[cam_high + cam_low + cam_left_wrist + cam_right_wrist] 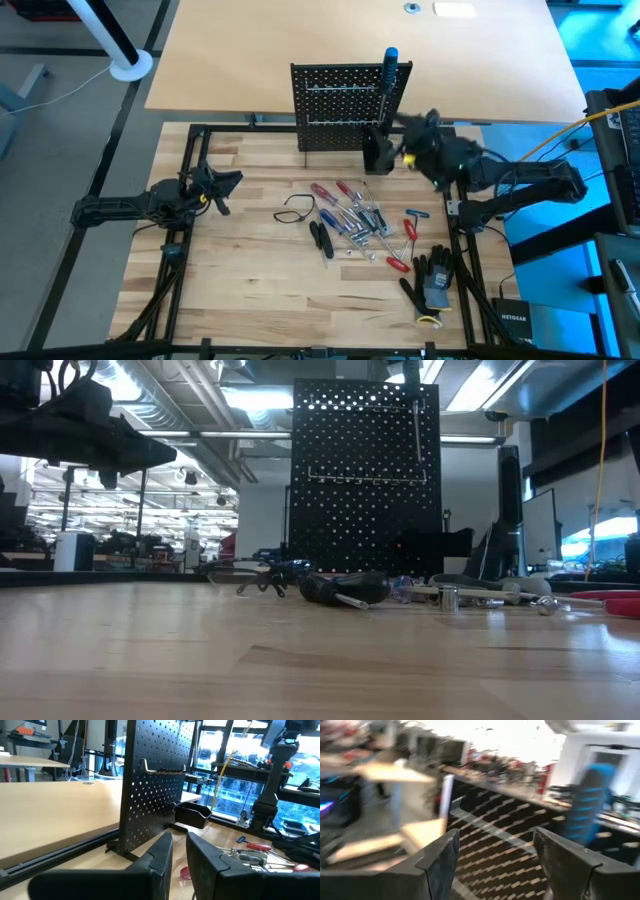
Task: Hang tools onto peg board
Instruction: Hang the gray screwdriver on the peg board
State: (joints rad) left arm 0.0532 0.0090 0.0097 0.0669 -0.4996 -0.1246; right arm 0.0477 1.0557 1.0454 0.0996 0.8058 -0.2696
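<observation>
A black peg board (338, 108) stands upright near the far edge of a light wooden table (250, 300), its perforated face turned toward the arms. One blue-handled screwdriver (390, 70) hangs at the board's upper right corner — its long axis vertical, handle at the top, thin shaft pointing straight down across the holes. In the low view the metal shaft (417, 420) shows as a pale vertical line against the board.

The other tools (355, 225) lie flat in a loose heap at the middle of the table, in front of the board. Red-handled and grey-handled screwdrivers fan out at differing angles, most with their long axes running diagonally from near left to far right or the reverse. Black-handled screwdrivers (321, 238) lie at the left of the heap, lengthwise toward the near edge. Black gloves (433, 280) rest near the right front of the table, and a small black cup (377, 150) sits at the board's right foot.

The right gripper (495, 855) is raised beside the board's right side, close to the hanging blue handle, its jaws spread wide apart and holding nothing.

The left gripper (179, 851) waits over the left side of the table, well apart from the tools, aimed at the board — its jaws nearly together, a narrow gap between them, nothing in them.
</observation>
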